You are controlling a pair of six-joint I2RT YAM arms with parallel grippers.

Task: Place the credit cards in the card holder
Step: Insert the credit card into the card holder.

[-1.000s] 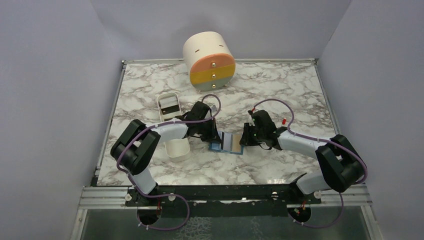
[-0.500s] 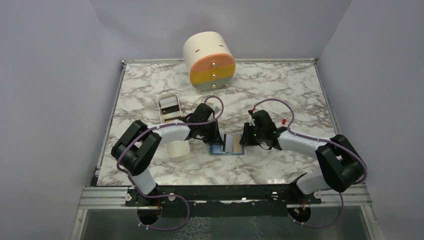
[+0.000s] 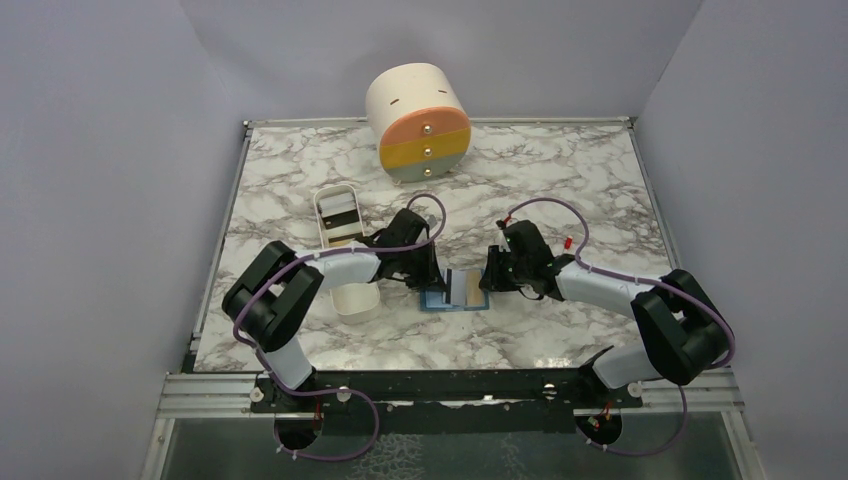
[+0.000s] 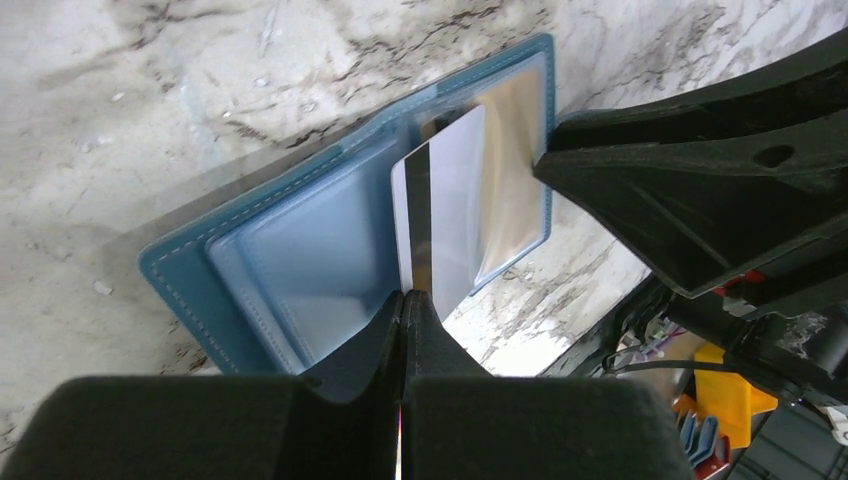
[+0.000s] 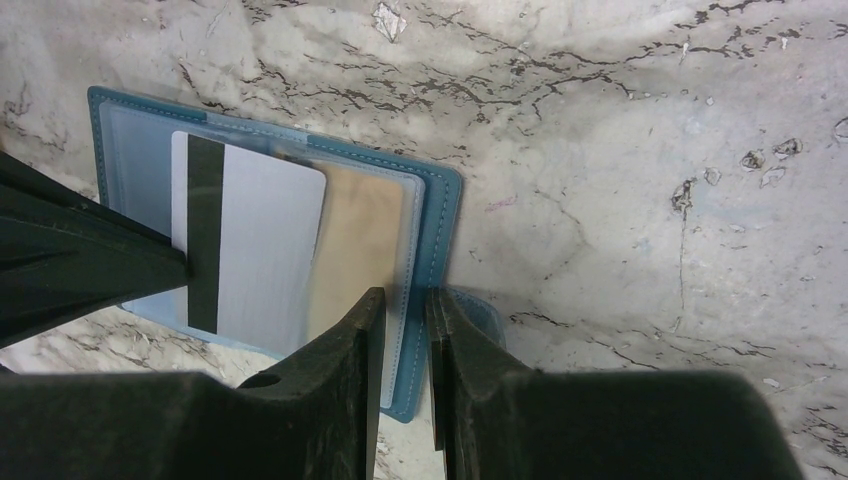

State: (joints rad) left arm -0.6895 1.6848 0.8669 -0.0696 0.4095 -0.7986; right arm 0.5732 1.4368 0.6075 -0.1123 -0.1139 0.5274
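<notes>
– Now, what has altered in the past second?
– My left arm has carried its load to the right. My left pincer (image 4: 403, 297) is fully closed on the near edge of a grey card (image 4: 445, 215) with a dark stripe. That card now lies further across the open card holder (image 4: 290, 250), its far end over the right-hand pocket. The holder has barely shifted on the table (image 3: 560, 180).
– And the other side?
– My right pincer (image 5: 402, 305) is narrowed to a slit astride the holder's right edge, apparently pinning it. No change there.
– Significance?
– Insertion is under way but not finished, in my judgement, as much of the card is exposed. I cannot tell whether its leading edge is under the clear sleeve. A gold card (image 5: 360, 240) already sits in that pocket.
– Surroundings, obstructions?
– The white tray (image 3: 352, 300) is to the left, with more cards (image 3: 340, 222) in its far end. The drawer cylinder (image 3: 418, 120) is at the back, well apart. One hazard noted: both pincers' tips are close together over the holder, and the gold card may resist the newcomer.
</notes>
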